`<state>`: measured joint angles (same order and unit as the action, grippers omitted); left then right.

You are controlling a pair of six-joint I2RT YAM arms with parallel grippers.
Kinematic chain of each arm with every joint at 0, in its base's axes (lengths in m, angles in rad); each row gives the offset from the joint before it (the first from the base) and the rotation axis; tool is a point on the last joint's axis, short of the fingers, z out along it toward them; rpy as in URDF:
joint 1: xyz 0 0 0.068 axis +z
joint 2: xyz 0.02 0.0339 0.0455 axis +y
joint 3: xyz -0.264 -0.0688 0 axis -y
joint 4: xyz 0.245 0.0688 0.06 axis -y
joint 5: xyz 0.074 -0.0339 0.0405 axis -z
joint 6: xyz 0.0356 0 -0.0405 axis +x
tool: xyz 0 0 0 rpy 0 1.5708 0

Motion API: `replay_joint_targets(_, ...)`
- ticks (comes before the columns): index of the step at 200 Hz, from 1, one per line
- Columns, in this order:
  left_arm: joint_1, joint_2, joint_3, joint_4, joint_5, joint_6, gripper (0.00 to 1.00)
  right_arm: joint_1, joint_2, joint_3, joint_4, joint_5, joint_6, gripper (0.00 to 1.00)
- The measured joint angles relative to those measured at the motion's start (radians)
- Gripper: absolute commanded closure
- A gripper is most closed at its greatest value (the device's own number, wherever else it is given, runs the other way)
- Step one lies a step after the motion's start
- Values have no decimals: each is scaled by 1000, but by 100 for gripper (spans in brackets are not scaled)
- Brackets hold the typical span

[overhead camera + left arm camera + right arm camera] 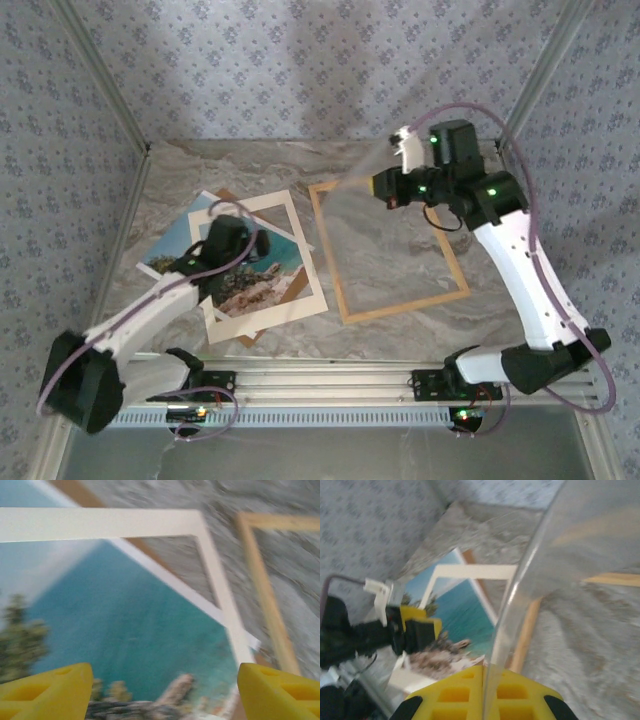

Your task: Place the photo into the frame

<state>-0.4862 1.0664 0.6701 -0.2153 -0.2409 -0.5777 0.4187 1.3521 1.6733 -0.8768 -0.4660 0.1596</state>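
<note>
The photo (255,282), a turquoise sea and cliff print, lies at the left under a cream mat (292,215); one corner (172,248) pokes out past the mat. My left gripper (235,250) hovers over it, open. In the left wrist view its yellow fingers (50,692) stand wide apart above the photo (125,630), with nothing between them. The light-wood frame (400,305) lies flat at the centre-right. My right gripper (383,185) is above the frame's far edge, shut (487,672) on a clear pane (570,540) held tilted off the table.
A brown backing board (229,197) lies under the mat and photo. The frame's left rail (265,595) runs close beside the mat's right edge. Patterned walls close in the marble table (250,165) at the back and sides.
</note>
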Motion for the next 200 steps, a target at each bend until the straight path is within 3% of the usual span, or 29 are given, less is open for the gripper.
replay_joint_targets(33, 129, -224, -95, -47, -5, -11, 22, 1, 14, -121, 26, -109, 0, 100)
replay_joint_targets(80, 153, -273, -106, -63, 59, -11, 17, -188, 147, -330, 71, -155, -4, 100)
replay_joint_targets(103, 153, -246, -106, -69, 116, -9, 15, -250, 274, -334, 72, -121, -39, 100)
replay_joint_targets(137, 153, -239, -106, -69, 210, 2, 10, -259, 416, -279, 28, -29, -110, 100)
replay_joint_targets(200, 153, -238, -134, -56, 319, 9, 7, -259, 488, -185, -11, 96, -172, 100)
